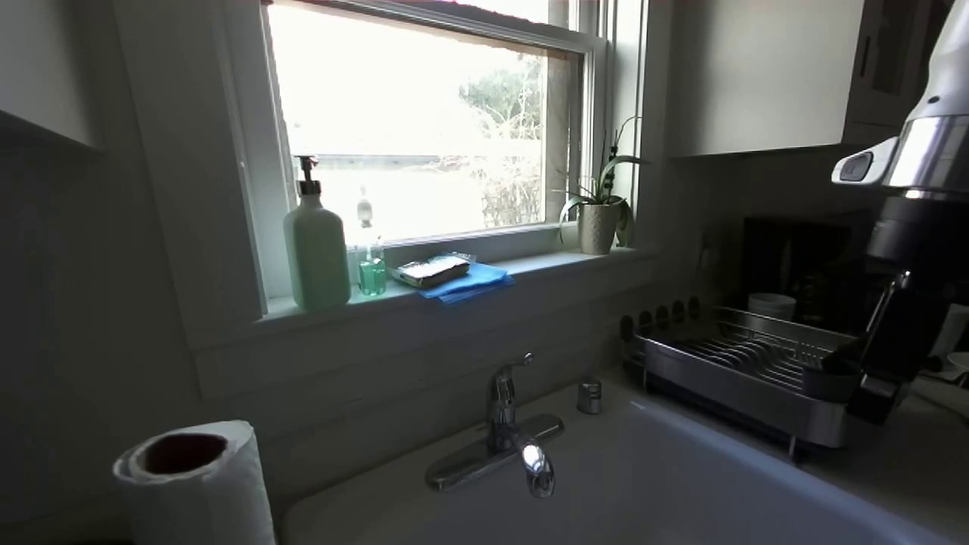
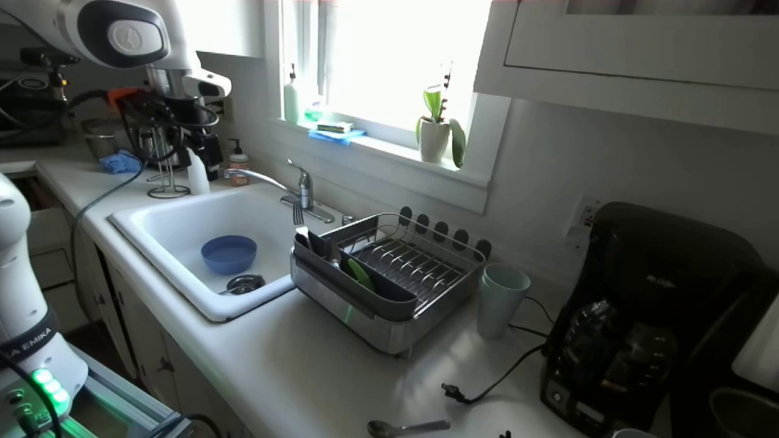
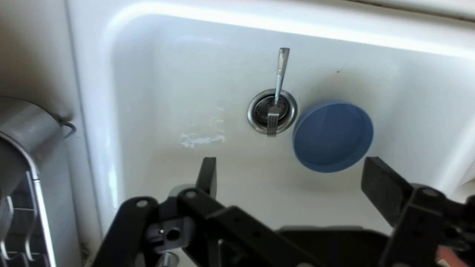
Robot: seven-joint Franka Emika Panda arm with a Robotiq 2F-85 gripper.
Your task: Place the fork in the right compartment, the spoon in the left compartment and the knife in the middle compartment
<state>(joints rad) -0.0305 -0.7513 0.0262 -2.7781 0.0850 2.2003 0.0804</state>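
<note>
In the wrist view a fork (image 3: pixel 278 89) lies across the drain of the white sink (image 3: pixel 193 92), handle pointing away, tines toward me. My gripper (image 3: pixel 291 159) hangs over the sink with its jaws wide apart and nothing between them. In an exterior view the grey utensil caddy (image 2: pixel 350 292) holds another fork (image 2: pixel 299 220), upright at its sink end. A dark utensil (image 2: pixel 333 252) stands near its middle and a green handle (image 2: pixel 361 274) leans beyond that; whether either is the knife I cannot tell. The spoon (image 2: pixel 381 429) rests on the counter in front.
A blue bowl (image 3: pixel 332 137) sits beside the drain. The faucet (image 2: pixel 304 185) rises at the sink's back edge. The caddy hangs on a metal dish rack (image 2: pixel 389 325), with cups (image 2: pixel 502 304) and a coffee maker (image 2: pixel 657 292) beyond. A paper towel roll (image 1: pixel 200 499) stands by the sink.
</note>
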